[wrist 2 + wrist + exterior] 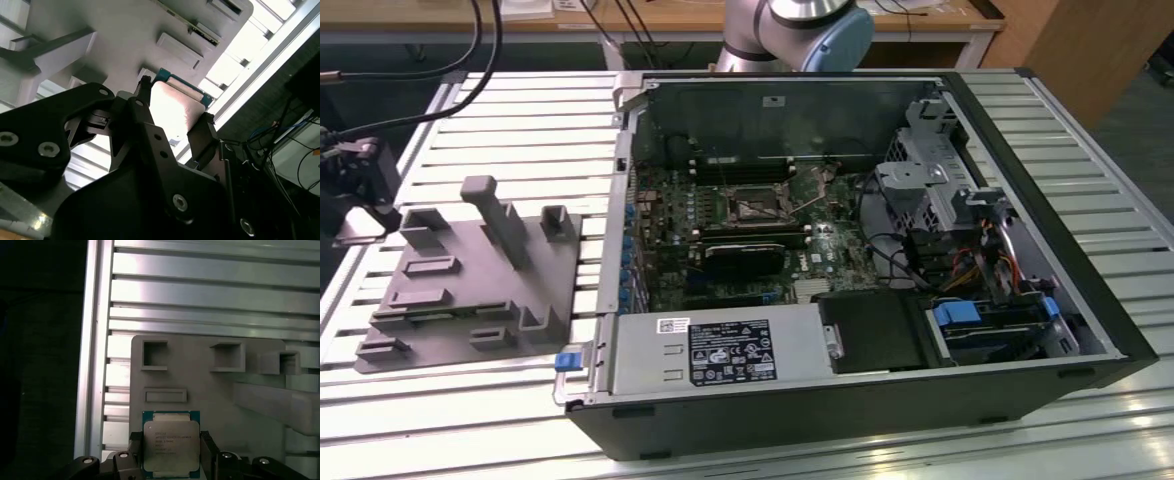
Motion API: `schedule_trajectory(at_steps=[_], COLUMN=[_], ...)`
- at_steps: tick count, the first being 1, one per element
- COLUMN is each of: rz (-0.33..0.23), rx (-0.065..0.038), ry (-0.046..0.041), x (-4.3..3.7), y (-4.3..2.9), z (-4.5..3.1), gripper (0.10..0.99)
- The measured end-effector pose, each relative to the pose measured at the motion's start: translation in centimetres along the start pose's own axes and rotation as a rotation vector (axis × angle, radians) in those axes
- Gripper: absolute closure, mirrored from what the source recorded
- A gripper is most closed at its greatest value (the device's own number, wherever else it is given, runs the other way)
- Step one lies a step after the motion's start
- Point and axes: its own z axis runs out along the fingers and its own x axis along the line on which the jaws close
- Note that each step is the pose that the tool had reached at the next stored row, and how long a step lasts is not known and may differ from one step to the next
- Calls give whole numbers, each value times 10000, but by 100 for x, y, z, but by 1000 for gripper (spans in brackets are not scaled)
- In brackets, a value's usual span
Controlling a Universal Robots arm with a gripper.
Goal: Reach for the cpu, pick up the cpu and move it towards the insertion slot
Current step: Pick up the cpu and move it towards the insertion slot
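Tool (pixel 171 456) clamped on the cpu (pixel 171 444), with black fingers (pixel 207 450) set against two opposite edges of the chip and the silvery-grey lid facing up between them in the first wrist view. Teal-green board rim visible around the lid. In the second wrist view, the same chip seen with its broad lid face in view from behind the tool linkage, bracketed on both sides by the fingertips, one teal corner projecting beyond them. Directly beyond the cpu, a grey moulded tray (pixel 200 385) with square recesses and raised blocks; the chip is held clear of the tray. Tray laid on a slatted aluminium tabletop (pixel 215 295), close to the tabletop's edge rail. In the exterior view, the tray toward the exterior view's left and an open computer case (pixel 1107 330) toward the exterior view's right. Insertion slot (pixel 754 208) on the motherboard inside the case, dark-centred within a metal bracket, well apart from the tray. Robot arm base (pixel 801 30) behind the case.
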Motion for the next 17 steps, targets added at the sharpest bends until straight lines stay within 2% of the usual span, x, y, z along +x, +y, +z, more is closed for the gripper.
schedule_trajectory(at_steps=[17], rz=[0], rx=[1], ry=[-3], x=[-11], y=[15], z=[-323], gripper=[545])
